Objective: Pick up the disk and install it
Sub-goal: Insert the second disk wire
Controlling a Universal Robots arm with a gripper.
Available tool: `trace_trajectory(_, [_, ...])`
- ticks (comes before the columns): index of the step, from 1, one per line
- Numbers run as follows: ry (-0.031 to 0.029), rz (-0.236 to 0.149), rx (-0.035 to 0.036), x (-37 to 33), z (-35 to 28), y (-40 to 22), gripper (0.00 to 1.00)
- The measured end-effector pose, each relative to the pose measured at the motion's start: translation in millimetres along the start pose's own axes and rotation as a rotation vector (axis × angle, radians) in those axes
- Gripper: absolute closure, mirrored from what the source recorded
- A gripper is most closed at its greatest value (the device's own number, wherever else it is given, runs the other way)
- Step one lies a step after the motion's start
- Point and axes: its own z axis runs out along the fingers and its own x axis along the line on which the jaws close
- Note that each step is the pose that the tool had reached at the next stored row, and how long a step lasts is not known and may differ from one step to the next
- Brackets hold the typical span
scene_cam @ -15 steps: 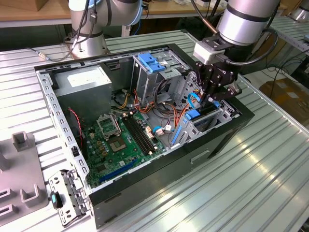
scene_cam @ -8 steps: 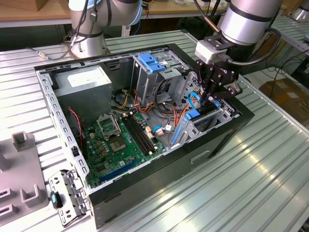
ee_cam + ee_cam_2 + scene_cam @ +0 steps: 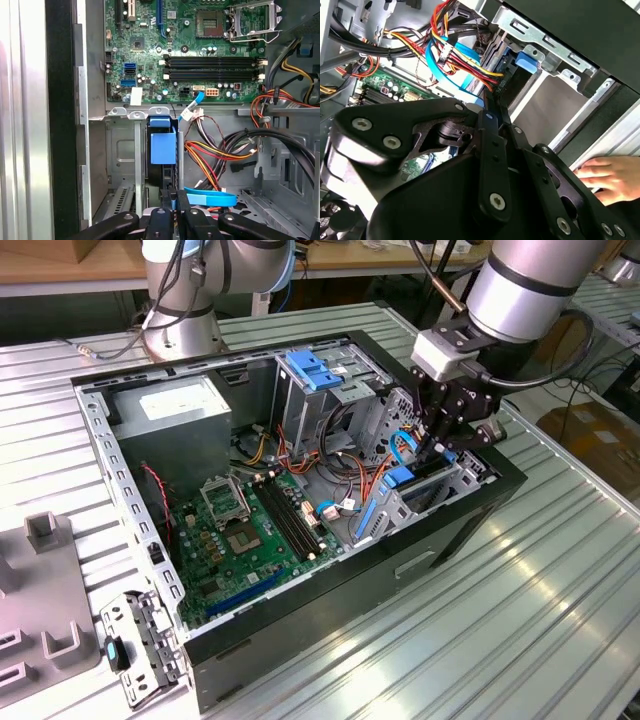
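Note:
The disk (image 3: 163,145) stands on edge in the grey metal drive cage (image 3: 120,150) at the front corner of the open computer case, its blue side rail facing up. In the exterior view the disk (image 3: 400,480) sits low in the cage (image 3: 445,495) on the exterior view's right. My gripper (image 3: 440,445) reaches down from above, its black fingers drawn together on the disk's edge. Both wrist views show the gripper (image 3: 175,202) (image 3: 490,110) pinching the thin dark edge beside the blue rail.
Bundled coloured cables (image 3: 215,160) and a blue flat cable (image 3: 210,198) lie close beside the cage. The motherboard (image 3: 240,530), the grey power-supply box (image 3: 175,420) and a blue latch (image 3: 315,370) fill the case. A person's hand (image 3: 607,175) rests outside the case wall.

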Motion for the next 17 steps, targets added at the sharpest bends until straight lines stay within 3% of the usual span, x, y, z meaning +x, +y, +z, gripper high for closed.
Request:
trace_trajectory(6, [-0.0059, 0.000, 0.0000, 1.2, 1.1, 0.0, 0.84])
trace_trajectory(17, [-0.0050, 0.000, -0.0015, 5.4, 11.8, 0.5, 0.84])
